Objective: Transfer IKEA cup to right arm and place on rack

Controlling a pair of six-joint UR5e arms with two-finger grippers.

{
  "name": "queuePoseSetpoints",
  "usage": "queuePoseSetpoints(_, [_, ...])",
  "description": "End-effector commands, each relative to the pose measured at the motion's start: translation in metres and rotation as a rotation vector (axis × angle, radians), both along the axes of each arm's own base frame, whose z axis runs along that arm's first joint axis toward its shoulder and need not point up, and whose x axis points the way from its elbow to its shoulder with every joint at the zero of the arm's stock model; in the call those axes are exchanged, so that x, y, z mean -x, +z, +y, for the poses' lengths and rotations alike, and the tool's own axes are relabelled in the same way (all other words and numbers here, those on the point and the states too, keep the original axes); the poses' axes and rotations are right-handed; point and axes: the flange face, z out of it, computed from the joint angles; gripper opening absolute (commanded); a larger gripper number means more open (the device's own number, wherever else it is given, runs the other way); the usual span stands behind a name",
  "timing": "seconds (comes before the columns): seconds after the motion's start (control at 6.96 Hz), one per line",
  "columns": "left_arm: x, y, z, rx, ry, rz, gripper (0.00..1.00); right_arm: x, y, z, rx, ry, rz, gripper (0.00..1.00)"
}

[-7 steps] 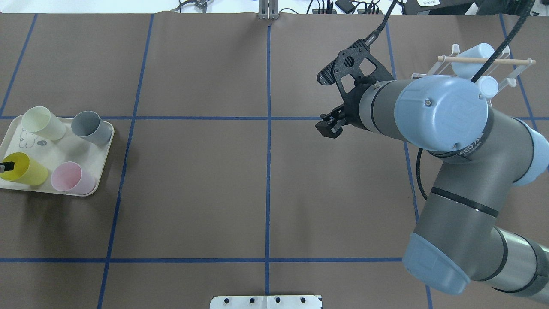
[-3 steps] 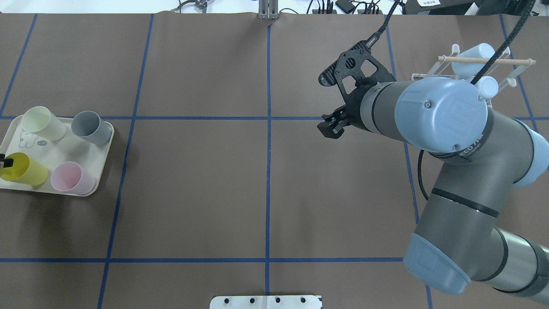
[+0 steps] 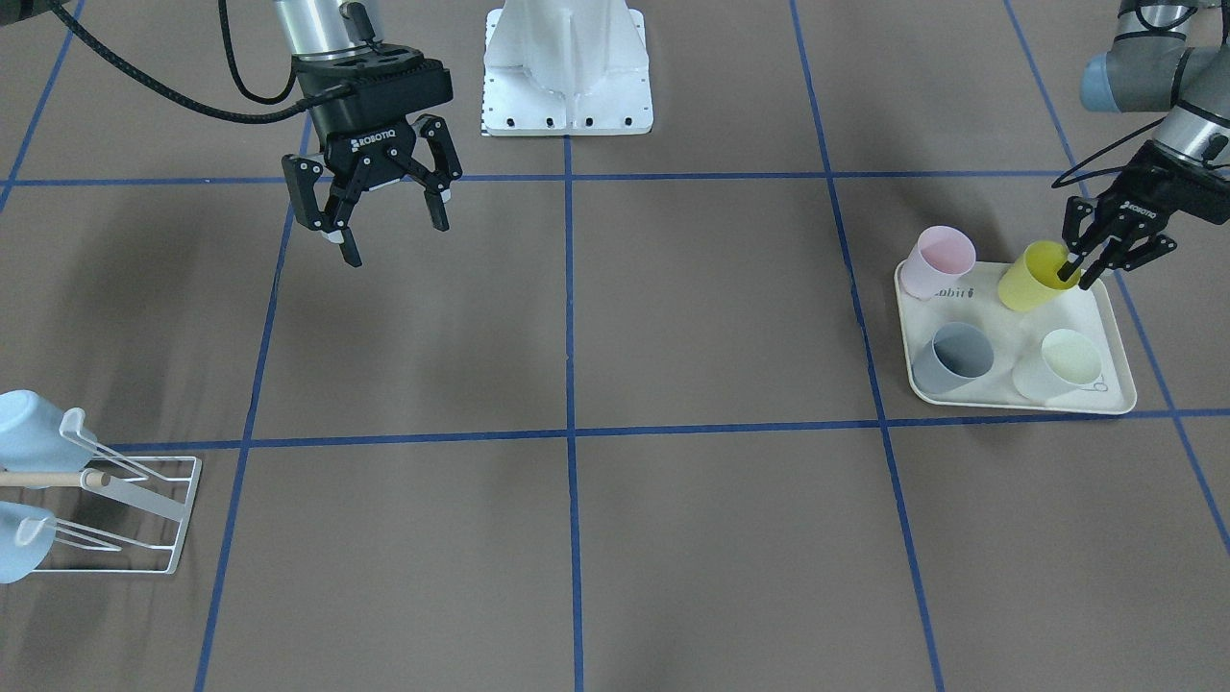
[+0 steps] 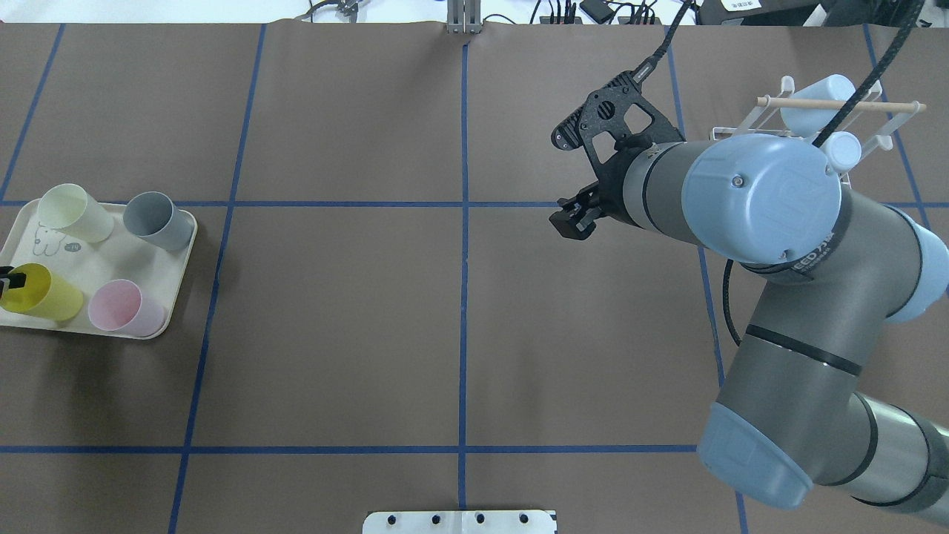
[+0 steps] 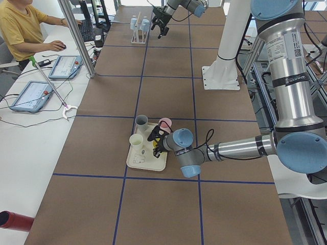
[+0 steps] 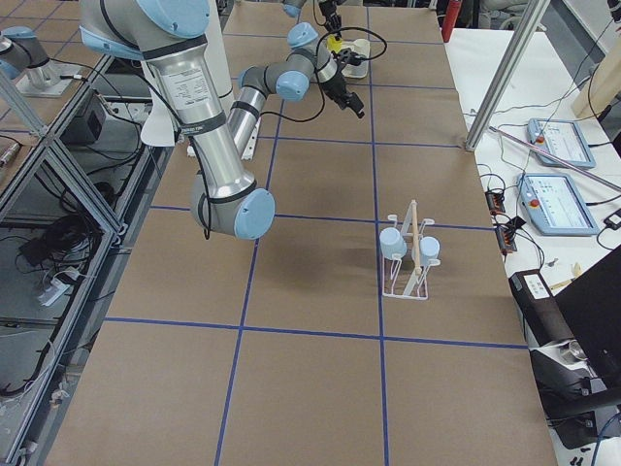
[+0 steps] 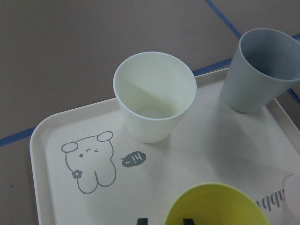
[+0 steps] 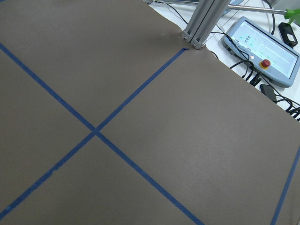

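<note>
A yellow cup [image 3: 1030, 281] stands upright on the cream rabbit-print tray [image 3: 1107, 322], at the table's left edge in the overhead view [image 4: 46, 295]. My left gripper [image 3: 1074, 280] is closing on its rim, one finger inside and one outside; the left wrist view shows both fingertips at the cup [image 7: 211, 206]. My right gripper [image 3: 397, 240] hangs open and empty above the table, well away from the white wire rack [image 3: 144, 500]. That rack [image 4: 771, 111], with a wooden rod, stands at the far right and carries two pale blue cups.
Pink [image 3: 942, 259], grey [image 3: 951, 358] and cream [image 3: 1062, 363] cups stand on the tray too. The right arm's big elbow [image 4: 764, 193] partly covers the rack from overhead. The white robot base plate [image 3: 567, 67] sits mid-table. A person [image 5: 18, 25] sits at a side desk.
The yellow cup and the left gripper on it have barely moved. The right gripper has barely moved in the overhead view.
</note>
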Motion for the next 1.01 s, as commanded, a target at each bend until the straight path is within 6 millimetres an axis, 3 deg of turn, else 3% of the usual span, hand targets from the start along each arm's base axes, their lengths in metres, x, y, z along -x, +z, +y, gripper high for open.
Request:
queuePoseSetpoints(0.0, [0.0, 0.002, 0.0, 0.003, 0.0, -0.003, 0.0, 0.0, 0.0, 0.0, 0.0, 0.0, 0.0, 1.0])
queuePoseSetpoints(0.43, [0.002, -0.001, -0.001, -0.004, 0.017, 0.001, 0.0, 0.0, 0.001, 0.0, 0.001, 0.0, 0.002, 1.0])
queuePoseSetpoints(0.57, [0.02, -0.002, -0.003, -0.006, 0.039, 0.012, 0.0, 0.002, 0.001, 0.001, 0.0, -0.002, 0.002, 1.0])
queuePoseSetpoints(0.72, [0.051, -0.003, -0.007, -0.025, 0.066, 0.01, 0.0, 0.003, 0.001, 0.002, 0.001, -0.006, 0.002, 1.0])
queuePoseSetpoints(0.86, [0.075, -0.013, -0.009, -0.038, 0.081, 0.035, 0.0, 0.005, -0.004, 0.003, -0.004, -0.009, -0.006, 1.0])
